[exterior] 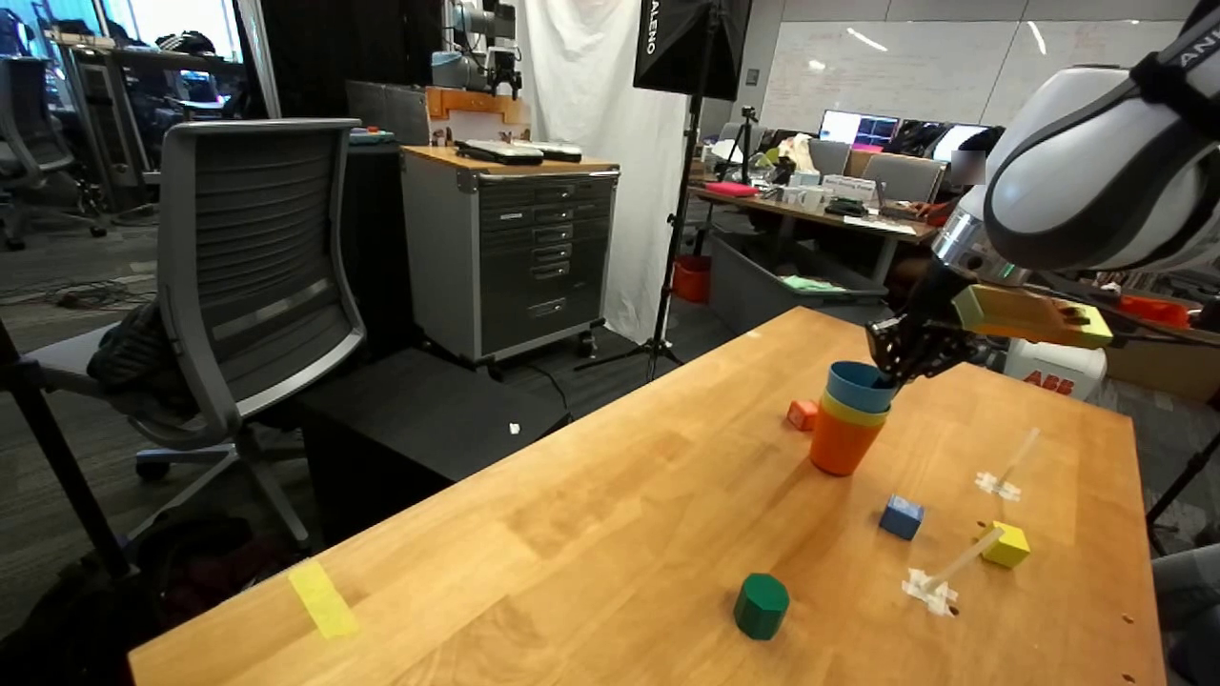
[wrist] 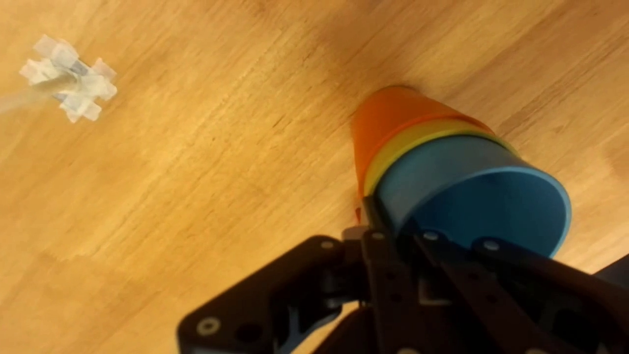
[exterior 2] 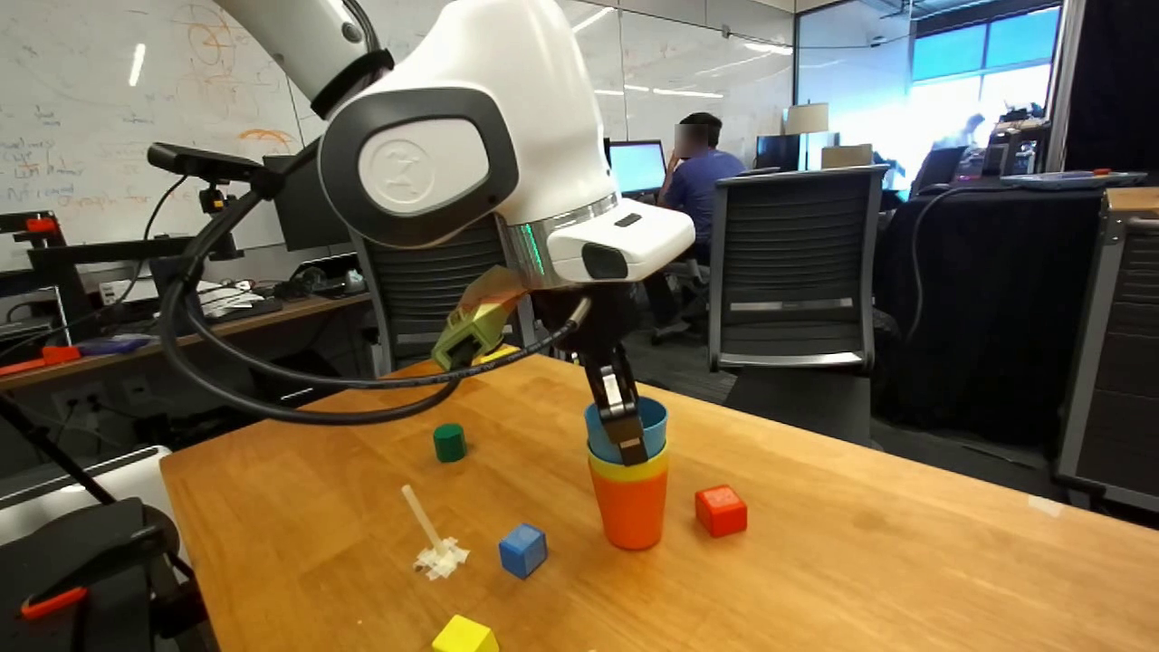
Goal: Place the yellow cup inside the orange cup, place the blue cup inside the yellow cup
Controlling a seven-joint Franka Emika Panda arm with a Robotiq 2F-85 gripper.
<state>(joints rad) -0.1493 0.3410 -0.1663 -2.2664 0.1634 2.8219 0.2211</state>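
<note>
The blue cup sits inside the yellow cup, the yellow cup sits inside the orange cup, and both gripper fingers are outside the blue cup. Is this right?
Not fully: in the wrist view, the gripper has one finger inside the blue cup and one outside it. The rest is right: blue cup inside the yellow cup, yellow cup inside the orange cup.

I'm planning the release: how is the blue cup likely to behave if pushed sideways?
The blue cup looks like thin-walled plastic, so it's probably light and fairly stiff. Its smooth, tapered wall may slide between the fingers. Nested in the yellow cup, inside the orange cup, it would probably carry both along, perhaps tipping all three.
</note>
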